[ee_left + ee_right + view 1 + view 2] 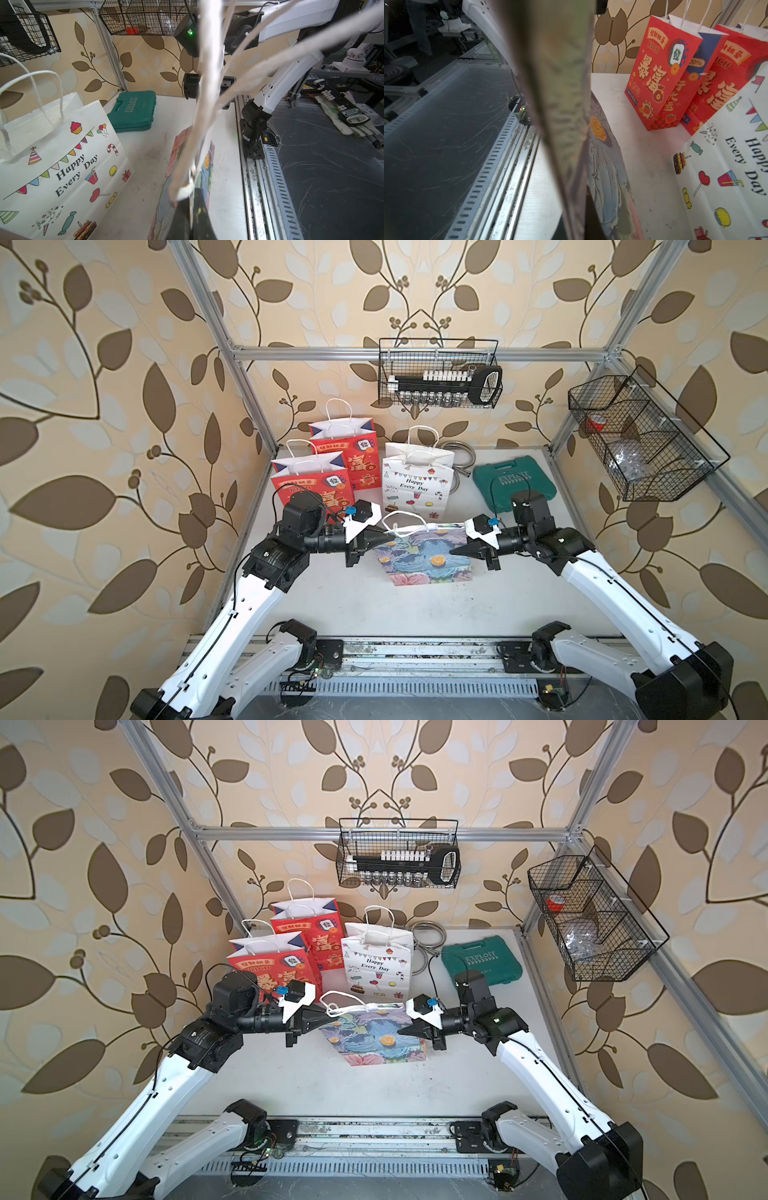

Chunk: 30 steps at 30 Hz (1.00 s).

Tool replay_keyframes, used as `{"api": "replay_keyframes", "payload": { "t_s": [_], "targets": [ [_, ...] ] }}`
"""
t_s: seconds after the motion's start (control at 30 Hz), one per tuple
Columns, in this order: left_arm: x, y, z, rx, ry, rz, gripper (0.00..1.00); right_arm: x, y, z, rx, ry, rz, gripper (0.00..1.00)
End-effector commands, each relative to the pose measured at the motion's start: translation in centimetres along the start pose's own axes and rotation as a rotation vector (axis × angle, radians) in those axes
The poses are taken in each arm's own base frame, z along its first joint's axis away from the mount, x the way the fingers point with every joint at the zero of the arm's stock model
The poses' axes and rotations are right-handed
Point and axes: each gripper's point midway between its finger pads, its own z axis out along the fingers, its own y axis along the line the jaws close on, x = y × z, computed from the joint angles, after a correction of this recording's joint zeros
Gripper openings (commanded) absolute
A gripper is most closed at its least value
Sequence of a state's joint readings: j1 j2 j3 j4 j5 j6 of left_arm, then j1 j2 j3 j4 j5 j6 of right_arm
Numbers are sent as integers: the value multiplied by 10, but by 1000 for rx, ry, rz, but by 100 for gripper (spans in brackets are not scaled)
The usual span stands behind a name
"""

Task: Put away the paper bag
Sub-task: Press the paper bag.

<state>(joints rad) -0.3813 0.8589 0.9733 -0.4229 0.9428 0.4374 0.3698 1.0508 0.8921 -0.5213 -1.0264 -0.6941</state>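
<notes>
Left gripper point(386, 536) and right gripper point(453, 551) are each pinched shut on the flowery paper bag point(419, 562) — pull apart too hard and it could rip.

Close on the flowered paper bag point(604, 166), near fold blurred.
2 red bags point(662, 72) and a white party bag point(726, 166) stand on the white table point(643, 145).
</notes>
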Motion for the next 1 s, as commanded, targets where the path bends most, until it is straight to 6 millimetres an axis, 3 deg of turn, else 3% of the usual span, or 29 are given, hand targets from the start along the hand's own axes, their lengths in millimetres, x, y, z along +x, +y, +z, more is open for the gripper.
{"api": "replay_keyframes", "payload": {
  "t_s": [0.0,0.03,0.1,0.13,0.23,0.3,0.4,0.57,0.67,0.7,0.77,0.8,0.97],
  "targets": [
    [-36,-7,-8,22,-83,72,0,-1,11,-5,-24,-2,8,0],
    [-38,-8,-8,22,-86,73,0,0,11,-6,-16,2,9,0],
    [-44,-9,-10,26,-99,76,0,4,10,-8,13,17,3,38],
    [-47,-10,-11,32,-109,78,0,6,10,-10,31,23,0,51],
    [-57,-16,-14,53,-130,83,0,10,7,-15,68,26,0,57],
    [-61,-17,-15,64,-136,82,0,10,8,-15,67,18,7,53],
    [-63,-19,-15,72,-139,84,0,7,9,-15,50,4,13,38],
    [-62,-16,-15,64,-127,83,0,-1,11,-16,31,-11,12,0],
    [-58,-14,-13,50,-112,87,0,-8,13,-18,20,-20,12,0],
    [-56,-12,-12,48,-106,84,0,-11,13,-20,23,-24,13,4],
    [-53,-10,-11,42,-96,82,0,-19,13,-23,37,-33,13,37],
    [-52,-9,-11,40,-90,81,0,-26,14,-27,49,-42,7,48],
    [-50,-9,-12,25,-71,91,0,-46,4,-57,248,-25,-67,68]
  ]
}}
